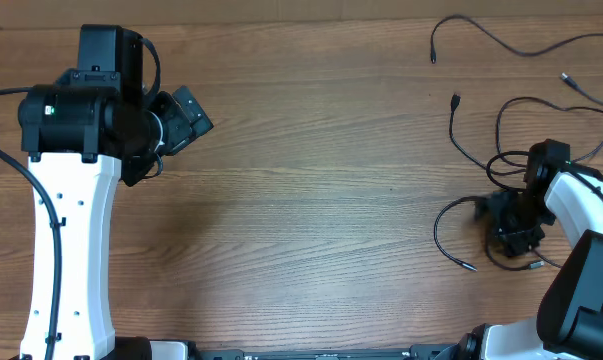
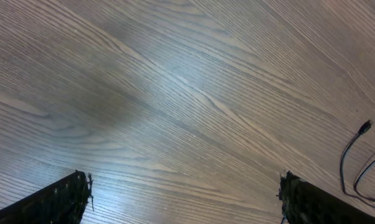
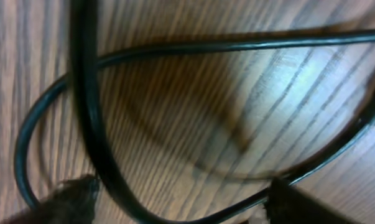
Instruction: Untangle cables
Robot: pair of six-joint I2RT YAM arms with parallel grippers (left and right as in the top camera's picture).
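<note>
The wooden table (image 1: 311,200) fills the frame. At upper left, the left gripper (image 2: 184,198) hangs wide open, holding nothing. At lower right, the cables (image 1: 498,160) lie looped beneath the right gripper (image 1: 516,236), whose jaws stand apart around a loose strand. Closing here may catch two strands and tighten the tangle.

Cables (image 1: 461,140) are thin, black and flexible, and lie flat on the wood at the table's 3 o'clock side; one loose strand (image 1: 491,38) arcs alone at 1 o'clock, its plug end at its 9 o'clock; a second plug end (image 1: 566,78) lies at 2 o'clock; the tangled bunch (image 1: 499,160) of crossing loops sits at 4 o'clock; an open loop (image 1: 439,235) curls out at its 8 o'clock.
</note>
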